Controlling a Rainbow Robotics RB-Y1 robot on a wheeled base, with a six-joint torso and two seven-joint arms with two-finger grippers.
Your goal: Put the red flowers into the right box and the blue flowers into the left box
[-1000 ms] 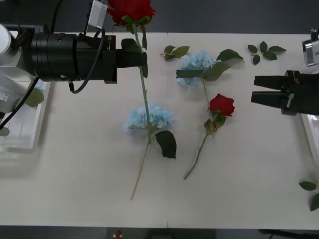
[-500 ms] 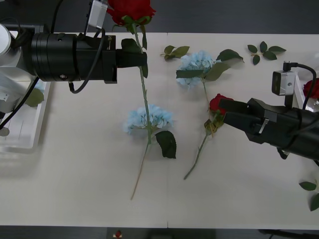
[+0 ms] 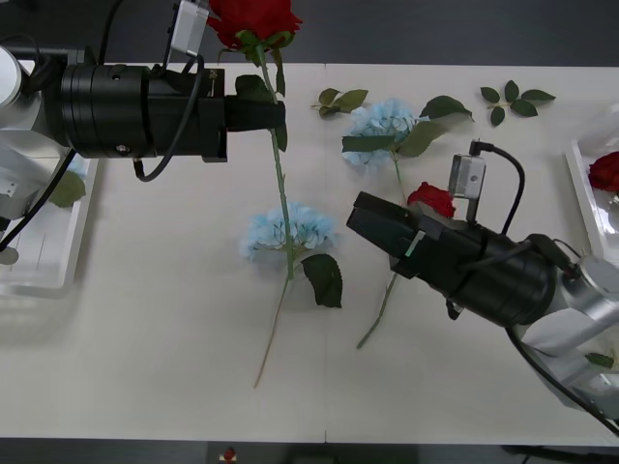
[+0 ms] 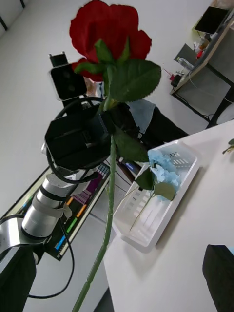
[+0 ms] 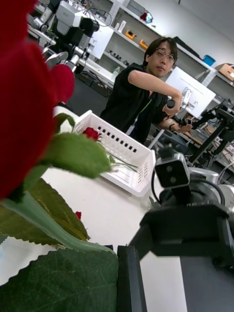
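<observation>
Left gripper (image 3: 276, 114) clamps red rose (image 3: 253, 19); right gripper (image 3: 372, 224) spread nearby.

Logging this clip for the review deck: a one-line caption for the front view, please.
Left gripper holds a red rose by its stem while the right gripper reaches toward it above the table.

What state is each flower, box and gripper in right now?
left gripper: shut on held rose stem, raised
held rose: upright, lifted off table
right gripper: open, reaching toward held stem
table rose: lying loose
blue flowers: two loose on table
left box: holds one blue flower
right box: holds roses
</observation>
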